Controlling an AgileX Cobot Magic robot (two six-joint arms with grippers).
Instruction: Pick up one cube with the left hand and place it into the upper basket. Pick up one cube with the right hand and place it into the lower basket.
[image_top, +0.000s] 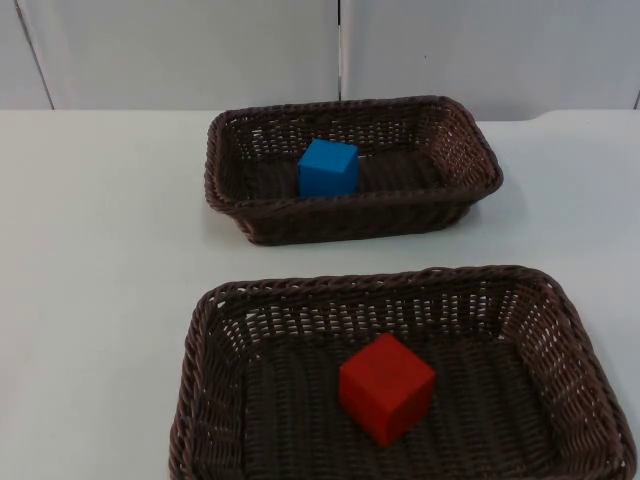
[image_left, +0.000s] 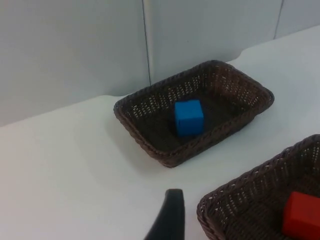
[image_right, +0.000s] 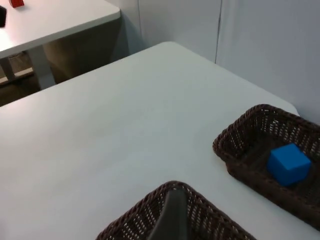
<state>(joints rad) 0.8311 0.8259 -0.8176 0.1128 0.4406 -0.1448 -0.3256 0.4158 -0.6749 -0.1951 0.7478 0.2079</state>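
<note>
A blue cube (image_top: 328, 167) lies inside the upper brown wicker basket (image_top: 470, 130) at the back of the table. The lower wicker basket (image_top: 200, 340) near the front holds a red cube (image_top: 386, 388), turned corner-forward. My left gripper (image_left: 169, 220) hangs high over bare table between the upper basket (image_left: 135, 125) with its blue cube (image_left: 189, 117) and the lower basket (image_left: 240, 200) with its red cube (image_left: 302, 216). My right gripper (image_right: 172, 220) hovers above the lower basket's rim (image_right: 145, 210), well away from the upper basket (image_right: 240, 145) and blue cube (image_right: 288, 164). Neither holds a cube.
The grey partition wall (image_top: 180, 50) closes the table's far side just behind the upper basket. Bare white table top (image_top: 90, 250) spreads to the left of both baskets. Beyond the table's edge stands another white table (image_right: 55, 22) with a small red object (image_right: 16, 3).
</note>
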